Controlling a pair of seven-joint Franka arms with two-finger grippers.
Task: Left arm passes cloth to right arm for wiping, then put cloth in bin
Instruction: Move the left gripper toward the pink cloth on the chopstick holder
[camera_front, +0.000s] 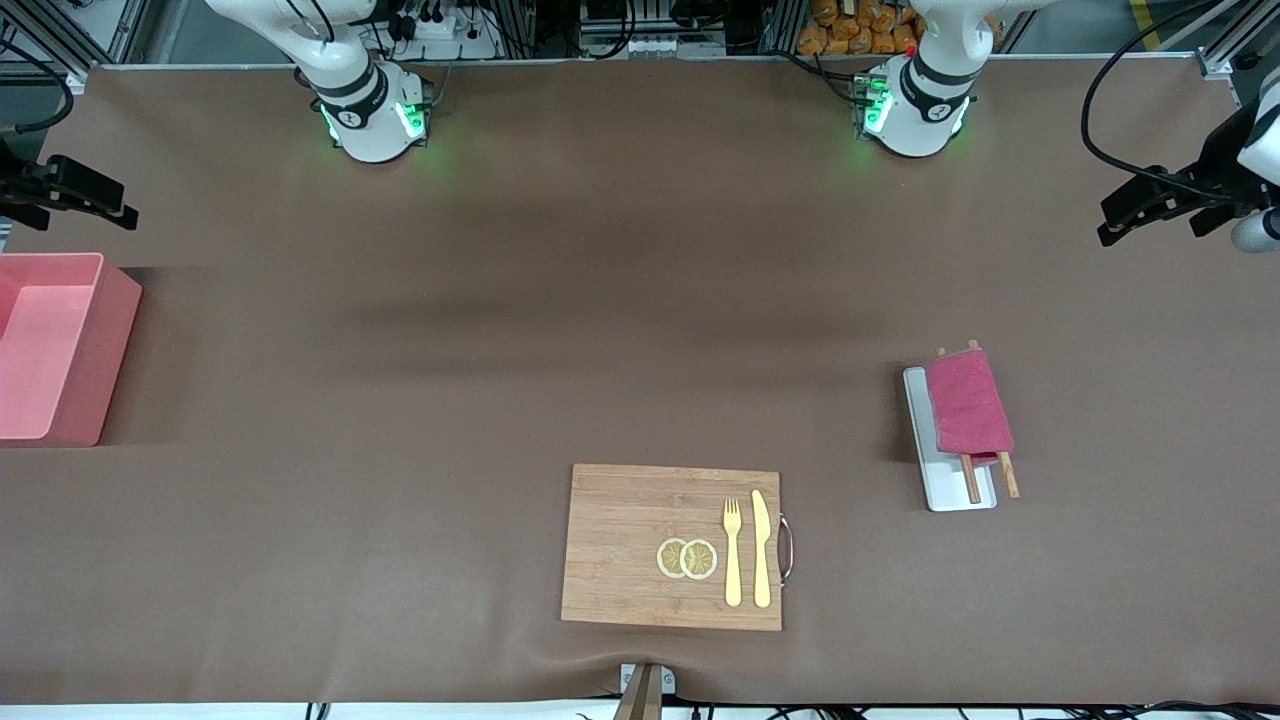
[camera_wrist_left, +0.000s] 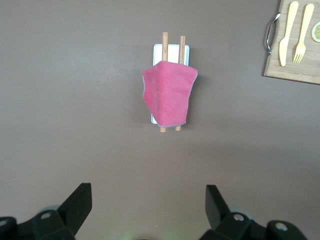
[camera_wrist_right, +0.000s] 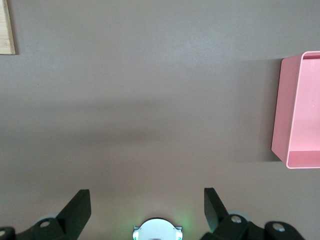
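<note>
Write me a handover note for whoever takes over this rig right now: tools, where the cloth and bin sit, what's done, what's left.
Left tool: open, holding nothing, up over bare table at the left arm's end.
Right tool: open, holding nothing, waiting above the table near the bin.
Cloth: draped over two wooden sticks on the white tray, toward the left arm's end.
Bin: at the right arm's end of the table.
Wooden board: near the front camera, carrying fork, knife and two lemon slices.
Done: nothing yet.
Left: pick up cloth, hand it over, wipe, drop in bin.
</note>
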